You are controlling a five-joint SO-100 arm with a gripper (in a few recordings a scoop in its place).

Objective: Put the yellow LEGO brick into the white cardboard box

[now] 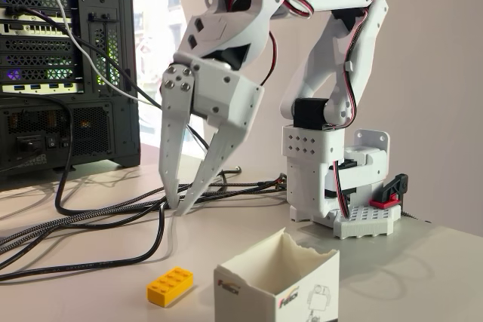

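The yellow LEGO brick [170,286] lies flat on the table near the front, just left of the white cardboard box [276,283]. The box stands open-topped with a torn upper edge and a red-black logo on its side. My gripper [178,203], white with two long pointed fingers, hangs tips-down behind the brick and farther back on the table. Its tips sit close together near the table surface, beside the cables, with nothing held between them. A narrow gap shows between the fingers higher up.
Black and braided cables [98,220] run across the table left of and behind the gripper. A black computer case [68,65] stands at the back left. The arm's white base [339,186] with a red-and-black clamp [390,192] stands at right.
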